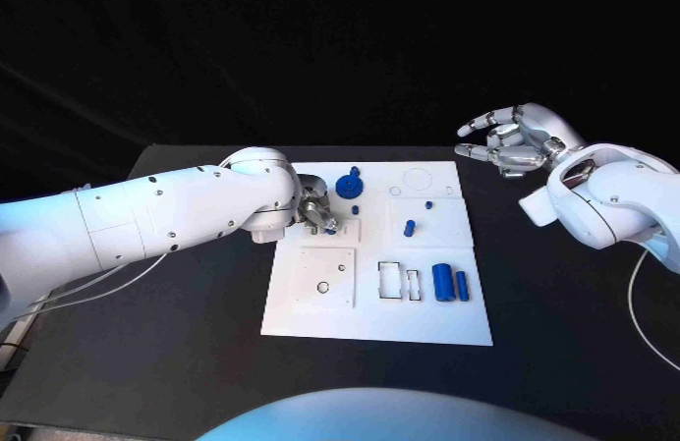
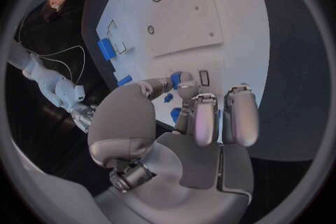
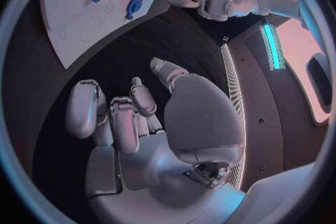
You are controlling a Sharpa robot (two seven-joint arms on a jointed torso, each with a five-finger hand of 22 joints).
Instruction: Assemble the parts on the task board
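Head view: left hand [image 1: 314, 212] is reaching over the board's [image 1: 425, 325] left far part, fingers curled close together by a small blue part [image 2: 176, 79]; whether it is pinching that part I cannot tell. Right of it, a blue gear [image 1: 352, 183] is sitting near the far edge, a peg [image 1: 410, 228] is standing mid-board, and two cylinders [image 1: 451, 283] are lying near the right edge. Right hand [image 1: 513, 138] is hovering off the board's far right corner, fingers spread and loosely curled, holding nothing. No writing is readable.
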